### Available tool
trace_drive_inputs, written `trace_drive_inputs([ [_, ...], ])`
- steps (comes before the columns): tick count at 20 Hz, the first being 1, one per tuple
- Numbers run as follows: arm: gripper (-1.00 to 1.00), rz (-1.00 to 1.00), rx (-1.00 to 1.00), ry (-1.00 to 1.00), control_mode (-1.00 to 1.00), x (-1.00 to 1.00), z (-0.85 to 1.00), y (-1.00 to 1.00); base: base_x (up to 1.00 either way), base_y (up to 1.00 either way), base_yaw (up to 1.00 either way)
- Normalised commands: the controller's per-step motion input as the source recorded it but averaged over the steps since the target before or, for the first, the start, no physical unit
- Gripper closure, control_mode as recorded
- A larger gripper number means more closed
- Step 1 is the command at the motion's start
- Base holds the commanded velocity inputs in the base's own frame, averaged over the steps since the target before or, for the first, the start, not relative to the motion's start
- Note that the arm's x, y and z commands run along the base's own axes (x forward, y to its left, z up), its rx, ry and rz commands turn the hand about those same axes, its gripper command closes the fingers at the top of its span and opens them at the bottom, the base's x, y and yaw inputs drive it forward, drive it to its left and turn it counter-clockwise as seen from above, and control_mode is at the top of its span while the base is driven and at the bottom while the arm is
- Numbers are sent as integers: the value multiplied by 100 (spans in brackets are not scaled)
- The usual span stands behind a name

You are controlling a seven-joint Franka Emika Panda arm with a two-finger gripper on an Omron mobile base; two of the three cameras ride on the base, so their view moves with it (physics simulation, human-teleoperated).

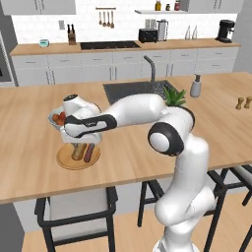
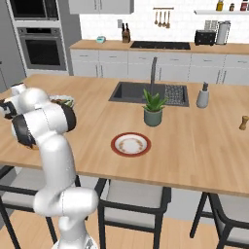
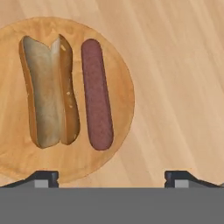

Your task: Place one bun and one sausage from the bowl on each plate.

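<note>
My gripper (image 1: pixel 82 145) hangs open just above the tan wooden plate (image 1: pixel 66 162) near the island's front left. In the hand view its fingertips (image 3: pixel 43 177) stand wide apart with nothing between them. On the tan plate (image 3: pixel 118 65) lie a split bun (image 3: pixel 48 96) and a brown sausage (image 3: pixel 97 96), side by side. The bun (image 1: pixel 77 152) and sausage (image 1: pixel 89 153) also show below the hand. The bowl (image 1: pixel 53 118) sits just behind the hand, partly hidden, with red-brown pieces inside. The white plate with a red-brown rim (image 2: pixel 130 145) lies bare on the island's front middle.
A sink (image 1: pixel 129 90) with a tall faucet (image 1: pixel 151 66) is set into the island's far side, with a potted plant (image 2: pixel 153 110) beside it. A soap dispenser (image 2: pixel 203 96) and small shakers (image 1: pixel 243 103) stand to the right. Stools (image 1: pixel 76 211) line the near edge.
</note>
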Motion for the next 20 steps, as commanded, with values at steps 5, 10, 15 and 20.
trace_drive_inputs([
  [5,-100,2,6,-22,-100,-100,63,-100,0,0,0],
  [10,-100,0,4,-22,-100,-100,63,-100,0,0,0],
  [15,-100,0,1,-3,100,-20,13,-20,-80,-80,2],
  [20,-100,0,0,0,100,0,0,0,-89,-100,1],
])
